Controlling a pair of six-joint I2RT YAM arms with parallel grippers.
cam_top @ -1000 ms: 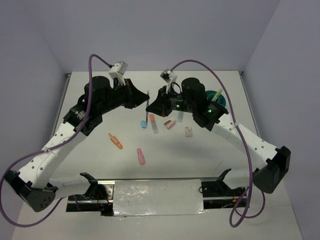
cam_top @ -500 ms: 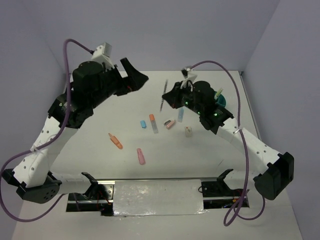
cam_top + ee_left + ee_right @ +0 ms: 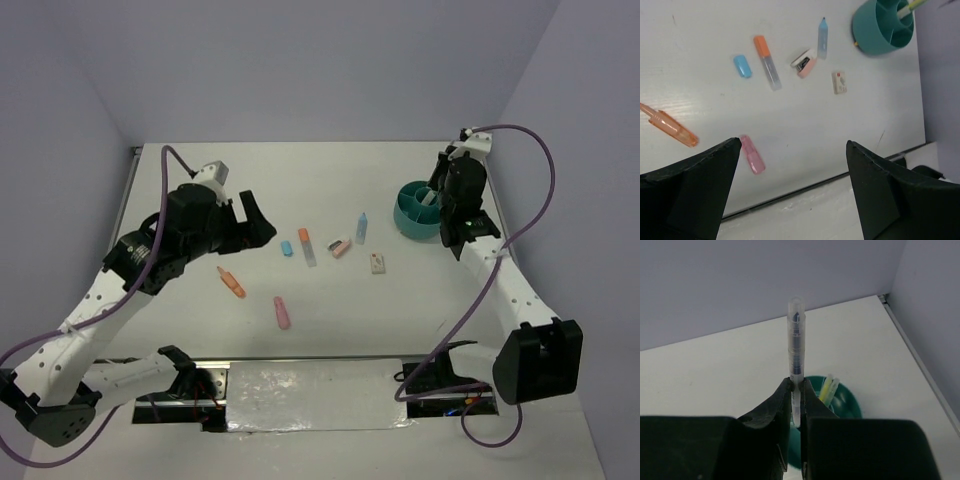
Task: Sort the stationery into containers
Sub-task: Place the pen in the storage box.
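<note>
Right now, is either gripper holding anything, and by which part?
Right gripper pinches a clear pen near one end; the rest sticks out beyond it. Left gripper is open, empty.

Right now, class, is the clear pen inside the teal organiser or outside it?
Outside. The right gripper is shut on the clear pen, holding it above the teal organiser, where yellow pens already stand.
</note>
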